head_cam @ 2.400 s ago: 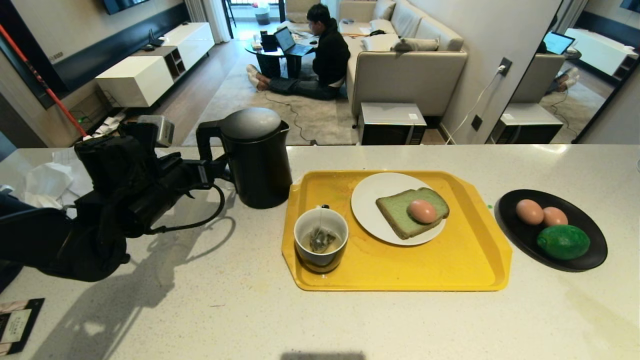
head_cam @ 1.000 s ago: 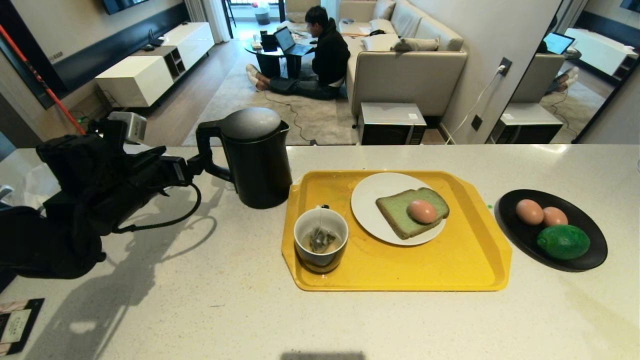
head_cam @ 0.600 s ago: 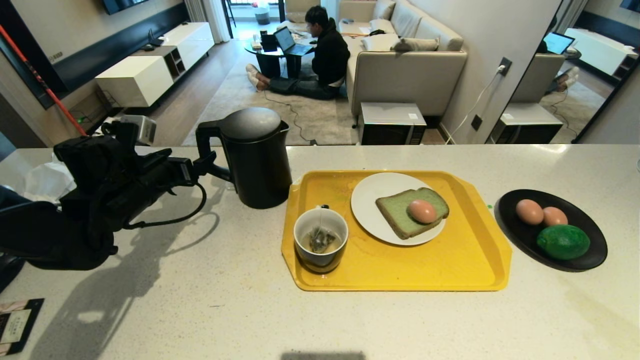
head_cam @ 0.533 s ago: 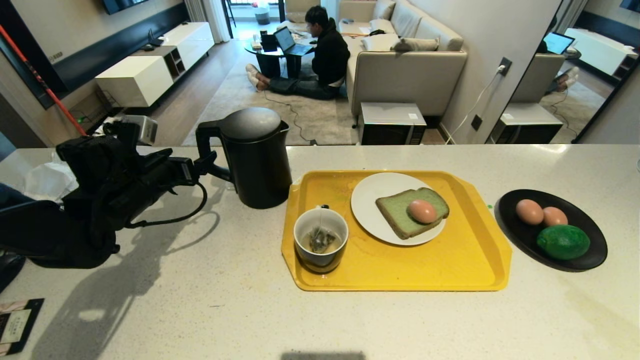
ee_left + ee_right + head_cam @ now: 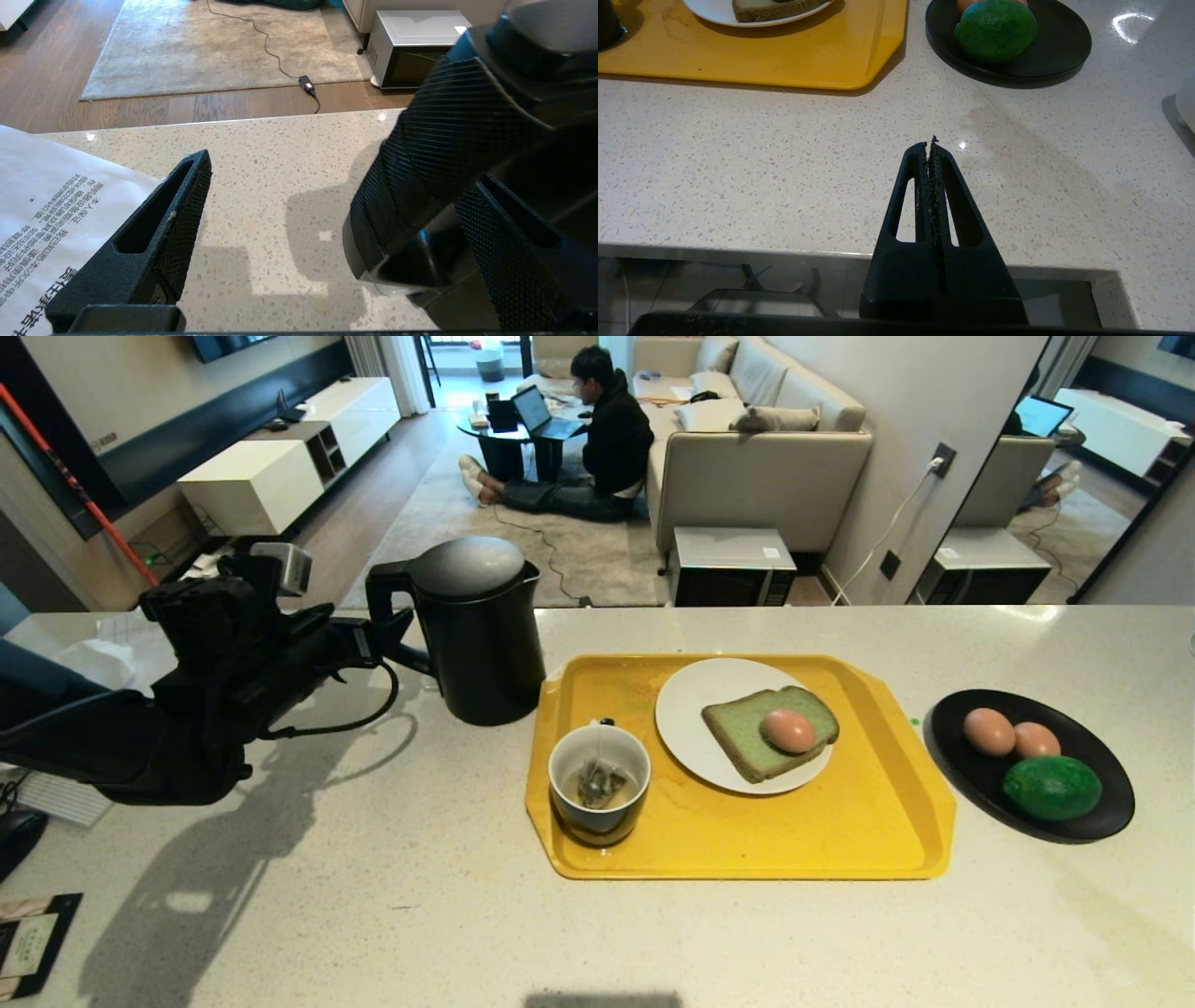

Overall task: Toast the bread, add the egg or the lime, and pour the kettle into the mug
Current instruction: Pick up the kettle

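Observation:
The black kettle (image 5: 481, 630) stands on the counter left of the yellow tray (image 5: 868, 821). My left gripper (image 5: 397, 633) is open at its loop handle (image 5: 444, 154). The handle sits inside the wide jaws (image 5: 327, 186), close to one finger (image 5: 509, 261) and far from the other (image 5: 159, 233). On the tray, the mug (image 5: 599, 784) holds a tea bag and liquid. The bread (image 5: 738, 733) lies on a white plate (image 5: 691, 709) with an egg (image 5: 789, 730) on top. The lime (image 5: 1052, 788) and two eggs (image 5: 990, 731) are on a black plate (image 5: 1102, 803). My right gripper (image 5: 930, 142) is shut over the counter's near edge.
Printed paper (image 5: 46, 200) lies on the counter left of the kettle, under my left arm. A dark booklet (image 5: 28, 943) sits at the near left corner. A person (image 5: 611, 439) sits on the floor beyond the counter. A white object (image 5: 1186, 102) stands near the black plate.
My left gripper, still open, has moved right, back to the kettle's handle. The kettle and everything on the tray have stayed put.

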Motion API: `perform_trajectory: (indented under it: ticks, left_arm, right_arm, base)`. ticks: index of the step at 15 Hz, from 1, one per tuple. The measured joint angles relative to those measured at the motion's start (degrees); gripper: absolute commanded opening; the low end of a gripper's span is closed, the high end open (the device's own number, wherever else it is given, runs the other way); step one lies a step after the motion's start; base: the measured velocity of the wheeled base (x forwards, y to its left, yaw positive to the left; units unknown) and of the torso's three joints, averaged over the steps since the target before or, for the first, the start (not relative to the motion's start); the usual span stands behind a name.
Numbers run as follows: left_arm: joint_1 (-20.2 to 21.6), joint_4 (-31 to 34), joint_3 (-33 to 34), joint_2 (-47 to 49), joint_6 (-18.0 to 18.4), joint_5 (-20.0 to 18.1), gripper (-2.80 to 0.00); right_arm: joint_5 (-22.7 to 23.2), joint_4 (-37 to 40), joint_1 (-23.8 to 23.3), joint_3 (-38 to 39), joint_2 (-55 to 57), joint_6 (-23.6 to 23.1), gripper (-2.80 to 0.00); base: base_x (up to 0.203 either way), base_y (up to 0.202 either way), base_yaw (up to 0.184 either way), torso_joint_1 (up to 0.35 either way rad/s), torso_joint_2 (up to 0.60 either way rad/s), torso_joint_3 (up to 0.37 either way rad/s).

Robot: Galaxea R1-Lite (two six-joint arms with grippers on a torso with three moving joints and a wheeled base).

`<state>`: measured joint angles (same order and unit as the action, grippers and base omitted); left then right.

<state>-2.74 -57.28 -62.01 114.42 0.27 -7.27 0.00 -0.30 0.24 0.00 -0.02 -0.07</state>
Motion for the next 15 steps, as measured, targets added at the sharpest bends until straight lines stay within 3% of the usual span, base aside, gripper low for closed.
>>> perform_trajectory:
  ticks: [13, 14, 15]
  left_arm:
    - [-0.57, 5.28, -8.47, 3.83, 0.01, 0.0, 0.0]
    - [-0.73, 5.3, -8.74, 4.01, 0.04, 0.05, -2.8]
    - [-0.8, 5.3, -9.05, 4.18, 0.04, 0.05, -2.8]
  right_arm:
    - [-0.02, -0.02, 0.0, 0.0, 0.0, -0.04, -2.8]
    - [0.0, -0.02, 0.0, 0.0, 0.0, -0.04, -2.8]
    - [0.0, -0.02, 0.0, 0.0, 0.0, -0.02, -2.8]
  base:
    - [0.0, 0.0, 0.0, 0.0, 0.0, 0.0]
    - [0.0, 0.0, 0.0, 0.0, 0.0, 0.0]
    - [0.0, 0.0, 0.0, 0.0, 0.0, 0.0]
